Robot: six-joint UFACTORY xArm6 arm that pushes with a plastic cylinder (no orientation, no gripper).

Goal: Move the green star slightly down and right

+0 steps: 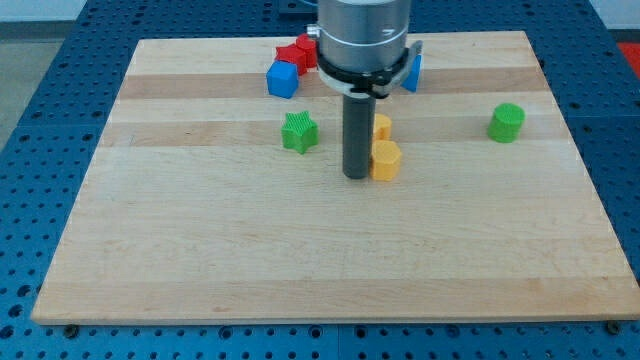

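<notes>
The green star [299,132] lies on the wooden board, left of centre in the upper half. My tip [356,176] rests on the board to the star's right and a little below it, apart from it. The tip stands right against the left side of a yellow block [386,159]. A second yellow block [382,127] sits just above that one, partly hidden by the rod.
A blue cube [283,79] and red blocks [298,52] lie near the view's top, above the star. A blue block [412,72] shows partly behind the arm. A green cylinder [507,122] stands at the view's right. The board's edge [330,318] runs along the bottom.
</notes>
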